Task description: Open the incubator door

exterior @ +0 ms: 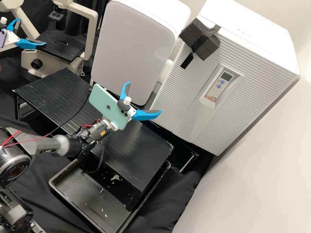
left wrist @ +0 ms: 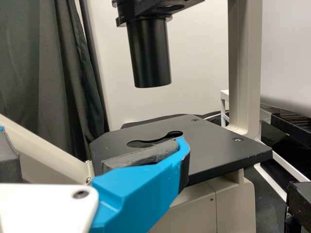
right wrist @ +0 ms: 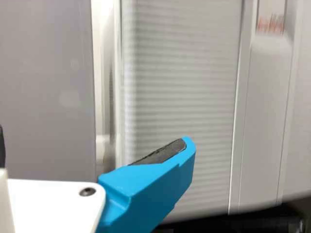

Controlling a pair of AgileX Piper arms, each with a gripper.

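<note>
Both the left gripper (exterior: pixel 32 31), near the microscope (exterior: pixel 61 48), and the right gripper (exterior: pixel 144 97) gape wide; the ribbed incubator (exterior: pixel 188 94) lies just beyond the latter's fingers (exterior: pixel 147 114).

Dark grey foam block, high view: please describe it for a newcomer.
Find the big white ribbed incubator. At its front's upper left is the dark grey foam block, crossed by a black strip. Its rough dark surface differs from the smooth pale control panel nearby.

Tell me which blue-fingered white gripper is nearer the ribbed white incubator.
The right gripper: it is open, facing the incubator. The left gripper is over by the beige microscope with the black stage.
</note>
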